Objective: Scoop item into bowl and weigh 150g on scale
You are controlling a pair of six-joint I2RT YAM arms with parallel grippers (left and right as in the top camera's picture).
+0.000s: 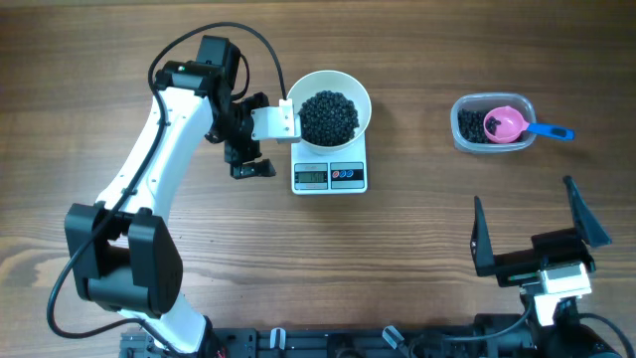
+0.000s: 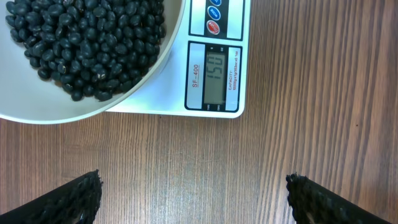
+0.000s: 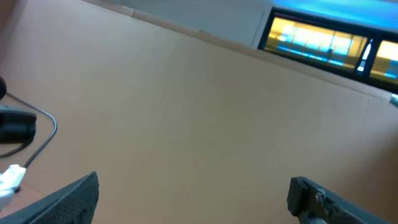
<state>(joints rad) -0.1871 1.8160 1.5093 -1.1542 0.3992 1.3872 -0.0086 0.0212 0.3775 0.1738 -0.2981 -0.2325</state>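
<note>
Lots of beans [image 1: 329, 115] sit in the bowl [image 1: 338, 79] on the scale [image 1: 330, 177]; L jaws & R jaws wide open, empty.

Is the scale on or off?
On. The scale's display shows dark digits reading 150, with the bowl of beans sitting on it.

Clear plastic tub [image 1: 493, 97] sits on wood-grain bench [image 1: 417, 249], right side. Pink scoop [image 1: 512, 121] lies in tub w/ blue handle poking out over rim, pointing right.
</note>
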